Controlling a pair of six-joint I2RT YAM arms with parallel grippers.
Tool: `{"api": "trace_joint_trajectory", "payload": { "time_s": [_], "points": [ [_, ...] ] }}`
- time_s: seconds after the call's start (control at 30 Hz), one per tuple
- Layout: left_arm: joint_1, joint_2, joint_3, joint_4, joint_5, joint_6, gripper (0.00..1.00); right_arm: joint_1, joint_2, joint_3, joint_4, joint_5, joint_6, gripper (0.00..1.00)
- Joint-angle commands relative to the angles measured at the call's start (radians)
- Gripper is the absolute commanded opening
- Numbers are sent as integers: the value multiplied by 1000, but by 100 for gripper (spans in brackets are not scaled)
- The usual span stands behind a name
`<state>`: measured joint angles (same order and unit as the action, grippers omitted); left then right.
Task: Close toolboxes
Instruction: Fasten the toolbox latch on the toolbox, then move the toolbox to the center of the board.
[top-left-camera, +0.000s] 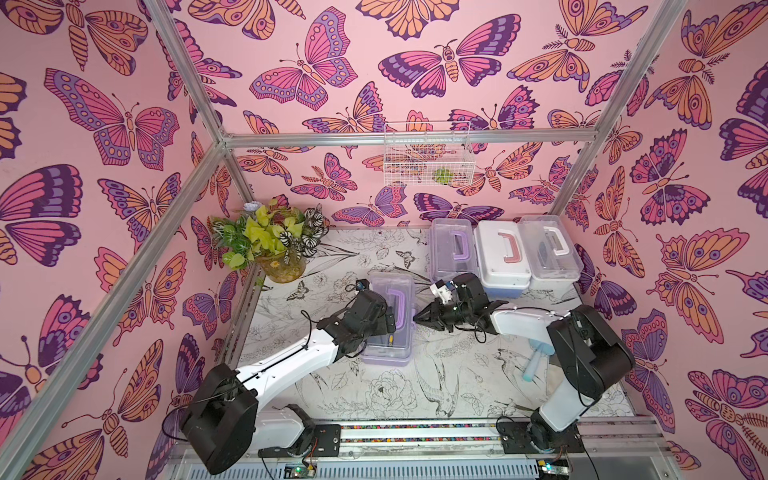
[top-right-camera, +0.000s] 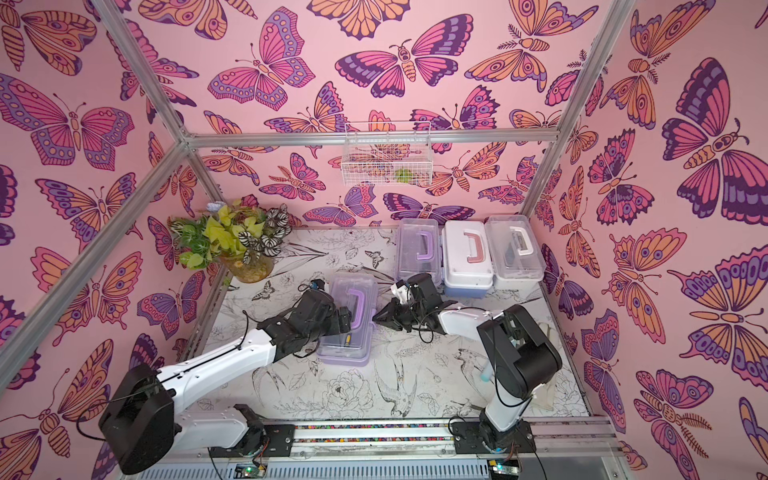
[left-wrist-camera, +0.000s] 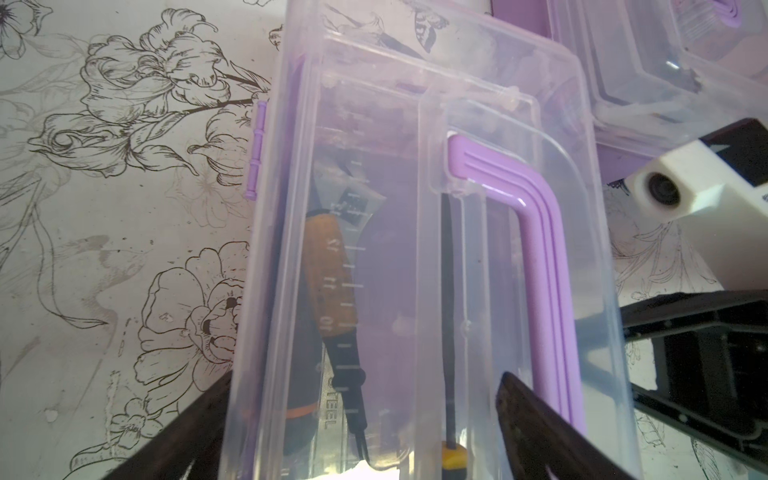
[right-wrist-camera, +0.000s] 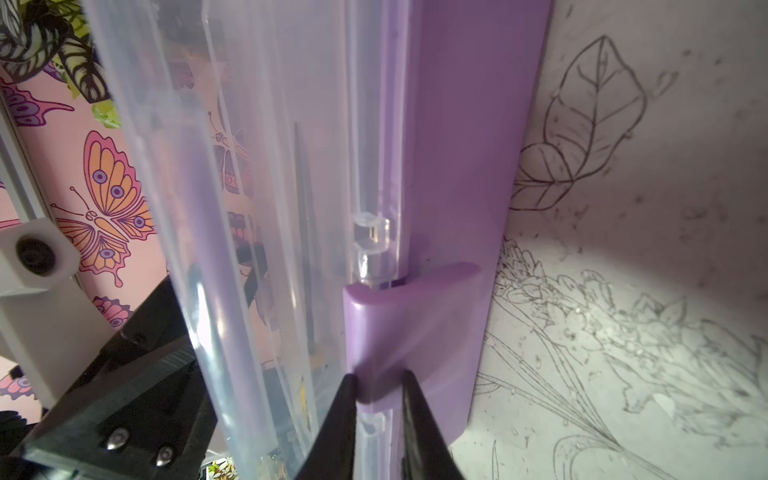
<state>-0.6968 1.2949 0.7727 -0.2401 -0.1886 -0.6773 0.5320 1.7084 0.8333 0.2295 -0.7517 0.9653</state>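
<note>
Your left arm (top-left-camera: 266, 374) is lying nearest the lens, reaching from 7 o'clock toward the middle of the table (top-left-camera: 374, 390). At 10 o'clock a potted plant (top-left-camera: 270, 237) is standing in the corner. Your left gripper (left-wrist-camera: 365, 374) is spreading its jaws wide over the near lilac toolbox (top-left-camera: 399, 291), which is sitting at the table's centre with its clear lid down. One finger (left-wrist-camera: 536, 419) is lying over the lid beside the lilac handle (left-wrist-camera: 540, 257) and the other is hanging off the box's 9 o'clock side; you cannot tell whether either is pressing. Tools are showing through the lid. On the box's 3 o'clock side your right gripper (right-wrist-camera: 379, 376) is standing narrow, its tips at the lilac latch (right-wrist-camera: 411, 324). Along the back edge, from 1 to 2 o'clock, three boxes are sitting side by side with lids down: the far lilac toolbox (top-left-camera: 451, 249), the light-blue toolbox (top-left-camera: 503, 257) with white lid and pink handle, and the white toolbox (top-left-camera: 548, 249) with clear lid. At 12 o'clock a wire basket (top-left-camera: 428, 153) is hanging on the back wall.
</note>
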Motion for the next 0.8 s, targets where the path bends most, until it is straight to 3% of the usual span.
{"api": "trace_joint_trajectory", "payload": {
  "time_s": [0.0,0.4,0.77],
  "points": [
    [-47,59,-52,-43,246,27,92,74,67,30,187,-59,57,21],
    [-43,68,-85,15,261,16,92,105,171,19,481,-108,215,23],
    [99,91,-54,-1,250,70,83,25,-21,219,-368,66,-286,30]
  ]
}}
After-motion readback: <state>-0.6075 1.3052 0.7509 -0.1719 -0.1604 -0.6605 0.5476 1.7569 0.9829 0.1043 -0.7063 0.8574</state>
